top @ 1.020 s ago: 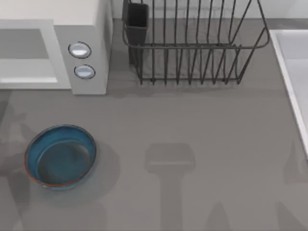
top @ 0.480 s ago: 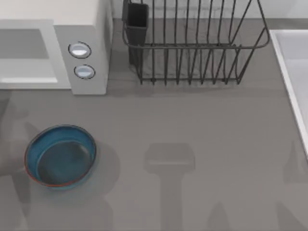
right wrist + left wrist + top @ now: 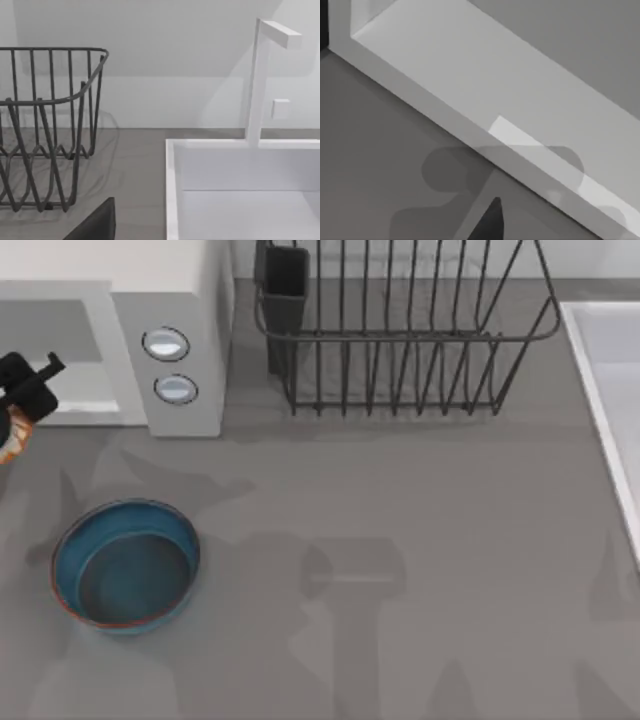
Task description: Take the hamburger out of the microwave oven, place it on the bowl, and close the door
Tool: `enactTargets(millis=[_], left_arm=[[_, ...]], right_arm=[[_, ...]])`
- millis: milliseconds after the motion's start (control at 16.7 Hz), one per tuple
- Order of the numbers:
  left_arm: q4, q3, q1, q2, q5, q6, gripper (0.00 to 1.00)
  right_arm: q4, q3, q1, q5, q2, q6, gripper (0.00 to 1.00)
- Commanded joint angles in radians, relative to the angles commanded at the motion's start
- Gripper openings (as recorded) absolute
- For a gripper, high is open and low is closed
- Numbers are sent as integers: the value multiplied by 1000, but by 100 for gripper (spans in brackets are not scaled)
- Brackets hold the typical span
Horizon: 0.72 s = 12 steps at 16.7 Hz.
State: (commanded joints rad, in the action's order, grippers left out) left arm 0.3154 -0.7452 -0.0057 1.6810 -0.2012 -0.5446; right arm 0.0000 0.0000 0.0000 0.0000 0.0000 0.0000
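Now the left gripper [image 3: 22, 390] hangs at the table's left edge, before the open grey cavity of the white boxy microwave oven [image 3: 170, 330]; whether its black fingers are spread I cannot tell. Below it, nearer the front, the round blue bowl [image 3: 125, 563] stands well apart.

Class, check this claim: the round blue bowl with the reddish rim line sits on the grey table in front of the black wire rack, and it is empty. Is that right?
One detail is wrong. In the top view, the round blue bowl sits in front of the white boxy microwave oven, not the black wire rack. It is on the grey table and empty, as stated.
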Motion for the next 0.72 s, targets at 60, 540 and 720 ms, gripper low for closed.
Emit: enactTargets(millis=[60,540,720], left_arm=[[-106,-58,-41,27,-23,-106,0],[-1083,-524,-369,309,-243,-1094,0],[-1421,-661,-467,436,-324,-1453,0]], right_arm=[[0,0,0,0,0,0,100],[0,0,0,0,0,0,100],[0,0,0,0,0,0,100]])
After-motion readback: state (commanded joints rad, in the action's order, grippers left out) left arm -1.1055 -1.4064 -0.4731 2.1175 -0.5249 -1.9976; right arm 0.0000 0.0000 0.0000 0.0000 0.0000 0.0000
